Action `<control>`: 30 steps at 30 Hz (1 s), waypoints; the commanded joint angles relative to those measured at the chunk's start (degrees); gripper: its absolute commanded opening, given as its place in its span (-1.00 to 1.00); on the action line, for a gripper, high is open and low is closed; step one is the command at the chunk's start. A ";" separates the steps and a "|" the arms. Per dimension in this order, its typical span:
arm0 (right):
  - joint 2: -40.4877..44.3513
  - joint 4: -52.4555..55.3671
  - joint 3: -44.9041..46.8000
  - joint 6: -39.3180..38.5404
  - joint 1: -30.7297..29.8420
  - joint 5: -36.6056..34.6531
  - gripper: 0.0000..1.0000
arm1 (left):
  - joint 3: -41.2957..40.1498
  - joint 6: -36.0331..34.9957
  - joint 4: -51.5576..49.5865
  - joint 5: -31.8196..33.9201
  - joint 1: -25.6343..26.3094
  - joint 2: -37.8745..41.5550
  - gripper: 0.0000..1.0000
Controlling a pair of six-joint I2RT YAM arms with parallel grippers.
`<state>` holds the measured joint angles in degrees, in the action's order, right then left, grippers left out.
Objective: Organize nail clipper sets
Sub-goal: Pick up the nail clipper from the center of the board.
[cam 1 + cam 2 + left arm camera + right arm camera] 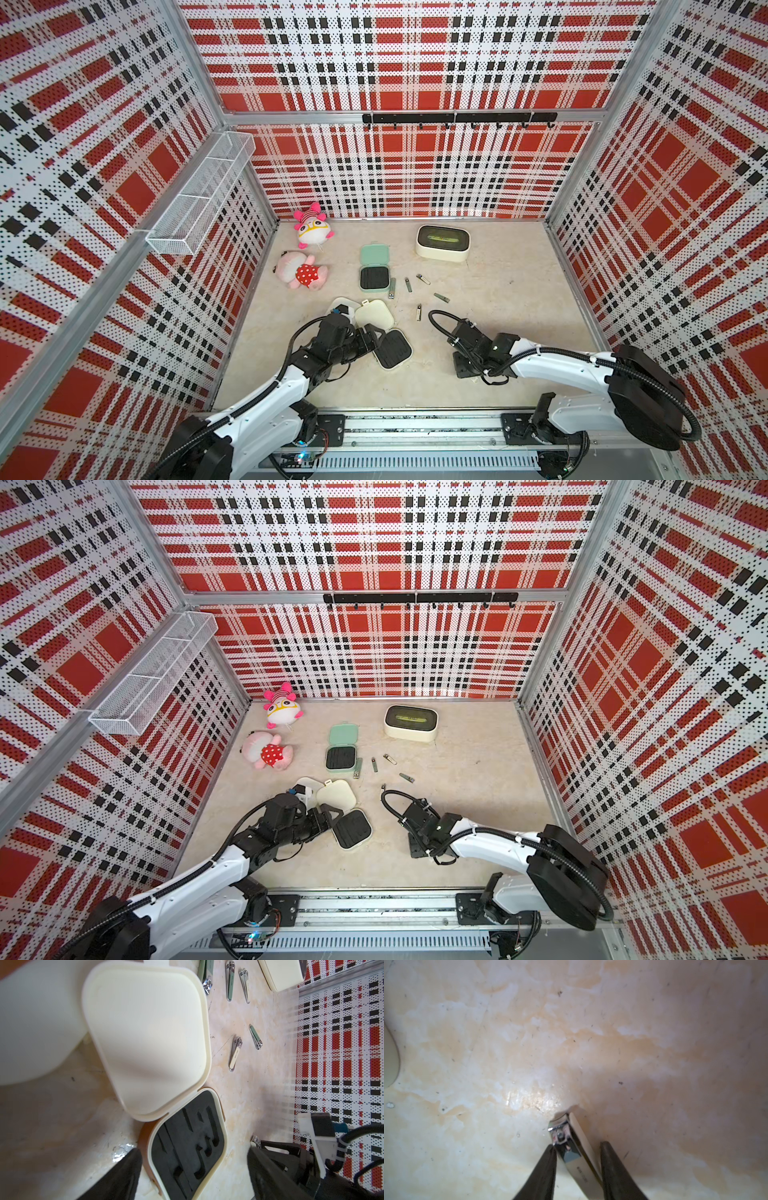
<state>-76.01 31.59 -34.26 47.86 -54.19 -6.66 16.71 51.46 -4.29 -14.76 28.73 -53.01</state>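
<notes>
A cream nail clipper case lies open near the left arm, its lid (149, 1039) tilted up and its black slotted insert (392, 349) facing up. My left gripper (194, 1149) stands open, one finger on each side of that base. A second cream case (343, 305) is partly hidden behind the left wrist. The mint green case (374, 277) lies open further back. Several loose silver clippers (419, 311) lie to the right of the cases. In the right wrist view my right gripper (577, 1147) is closing on one silver clipper (571, 1142), low over the table.
A larger cream box with a dark oval window (442, 243) stands at the back right. Two pink plush toys (313, 228) (301, 270) lie at the back left. A white wire basket (199, 195) hangs on the left wall and a black hook rail (457, 118) on the back wall.
</notes>
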 commanded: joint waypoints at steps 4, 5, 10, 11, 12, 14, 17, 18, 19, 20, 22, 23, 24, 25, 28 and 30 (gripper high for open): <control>-5.38 1.64 -1.39 0.22 -1.61 1.12 -0.44 | -1.40 0.73 2.12 -0.33 0.27 -0.06 0.68; -5.86 1.37 -1.79 0.00 -1.69 0.83 -0.48 | -1.60 0.91 2.30 -0.31 0.21 0.00 0.68; -8.26 -1.34 -3.43 -1.29 -1.70 -0.89 -0.58 | -1.18 0.65 2.50 -1.05 -0.89 -1.29 0.68; -9.02 -1.82 -4.33 -1.97 -1.66 -1.23 -0.61 | -0.95 0.57 2.45 -1.06 -1.17 -1.39 0.68; -10.00 -1.89 -5.38 -2.71 -1.70 -1.73 -0.64 | -0.80 0.56 2.45 -0.93 -1.30 -1.34 0.68; -11.66 -1.87 -7.73 -4.41 -1.69 -2.58 -0.69 | -0.66 0.78 2.70 -0.79 -1.65 -1.01 0.68; -13.34 -1.82 -10.82 -6.44 -1.70 -3.52 -0.75 | -0.28 0.86 2.63 -1.18 -2.67 -0.51 0.68; -13.62 -2.01 -11.81 -7.01 -1.70 -3.49 -0.77 | 0.03 0.60 2.33 -1.40 -3.25 -0.43 0.68; -13.81 -2.30 -12.42 -7.47 -1.75 -3.49 -0.78 | 0.24 0.36 2.12 -1.70 -3.72 -0.34 0.68; -13.88 -2.62 -13.16 -7.99 -1.78 -3.54 -0.79 | 0.49 -0.16 1.73 -2.11 -4.40 -0.34 0.68; -13.94 -3.06 -14.58 -8.71 -1.79 -3.66 -0.79 | 1.02 -1.10 1.15 -3.16 -5.93 -0.43 0.68; -13.99 -3.35 -15.30 -9.17 -1.83 -3.68 -0.79 | 1.34 -1.69 0.77 -3.75 -6.86 -0.67 0.68; -14.16 -3.70 -15.90 -9.55 -1.96 -3.63 -0.79 | 1.68 -2.25 0.46 -4.43 -7.85 -0.78 0.68; -14.40 -4.02 -16.57 -10.01 -2.09 -3.53 -0.79 | 1.97 -2.77 0.26 -5.11 -8.67 -1.06 0.68; -15.86 -4.44 -19.78 -11.73 -2.86 -3.55 -0.80 | 3.35 -4.56 -0.25 -7.04 -11.36 -2.02 0.68; -17.16 -4.78 -22.56 -13.22 -3.82 -3.67 -0.80 | 5.01 -6.35 -1.02 -8.18 -13.36 -2.99 0.68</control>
<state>-91.70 28.75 -53.84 37.30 -56.69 -9.37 18.85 48.75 -3.97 -19.90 17.47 -55.07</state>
